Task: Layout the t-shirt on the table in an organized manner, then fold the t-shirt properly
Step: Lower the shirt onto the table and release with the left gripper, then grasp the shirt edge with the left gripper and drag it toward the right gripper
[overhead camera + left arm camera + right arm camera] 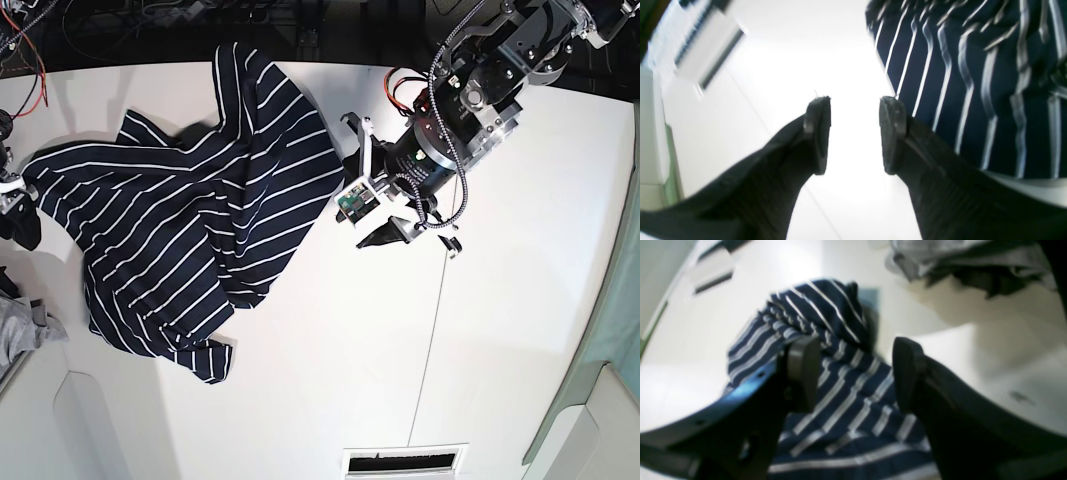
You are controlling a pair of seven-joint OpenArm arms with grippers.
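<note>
The t-shirt [195,210] lies rumpled and only partly spread on the white table [330,370], taking up the left half of the base view, with one part reaching up toward the far edge and a folded-over corner nearest the bottom. The left gripper [855,133] hovers over bare tabletop just beside the shirt's edge; its two dark fingers stand clearly apart with nothing between them, and in its wrist view the striped cloth [973,83] lies off to one side, not touching the pads. In the base view that arm [440,140] reaches in from the upper right, its tip near the shirt's right border. The right gripper [853,373] is above the shirt at the far left edge of the table; its fingers are spread wide too, with striped fabric [840,400] showing in the gap below them, though the blurred picture does not let me tell whether a pad touches it. A small grey cloth [18,335] sits at the left edge, just beside the shirt's lower corner. A thin dark seam [428,350] runs down the table on the right half.
</note>
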